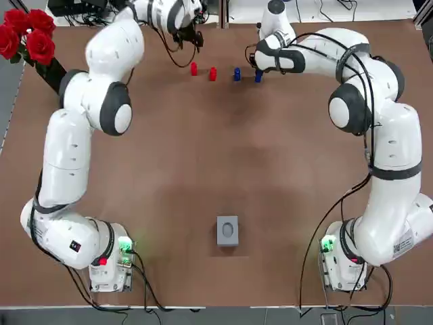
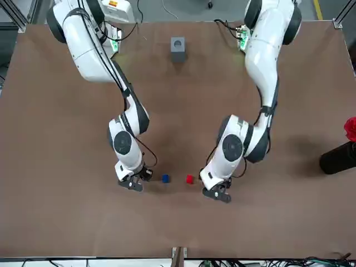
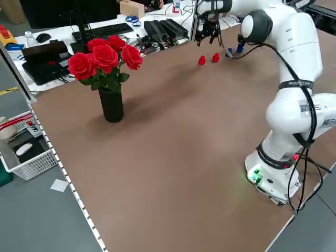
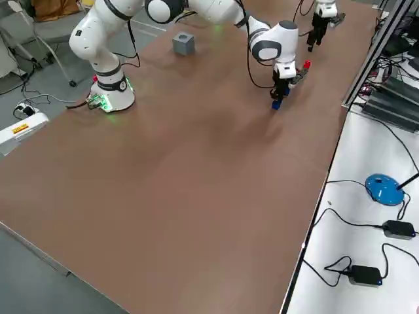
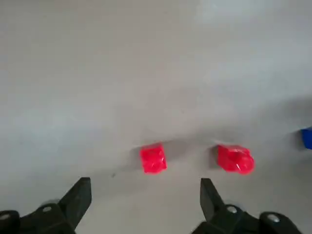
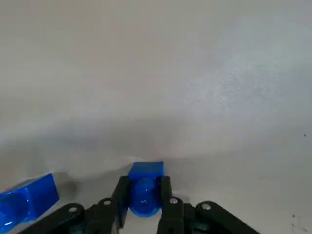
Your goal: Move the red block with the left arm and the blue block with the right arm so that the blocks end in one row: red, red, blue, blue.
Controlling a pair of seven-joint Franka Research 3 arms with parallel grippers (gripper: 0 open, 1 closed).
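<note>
The broad brown flat surface carries everything. Two white jointed arms rise from its near corners and reach to its far edge: the left arm and the right arm. At the far left corner stands a dark cylindrical vase of red roses, well apart from the blocks.

The left tool hangs near the far edge, just beyond the left end of the row, with its fingers spread wide and nothing between them. The right tool is at the right end of the row. Its fingers are closed tight against both sides of the end blue block, a small plastic cube held low at the surface.

A grey square block with a recessed top sits on the near half, midway between the arm bases.

Smallest are the four little plastic blocks, which lie in one row near the far edge. From the robot's left they are the end red block, the second red block, the inner blue block, and the end blue block in the right tool. Each stands just beside its neighbour without touching.
</note>
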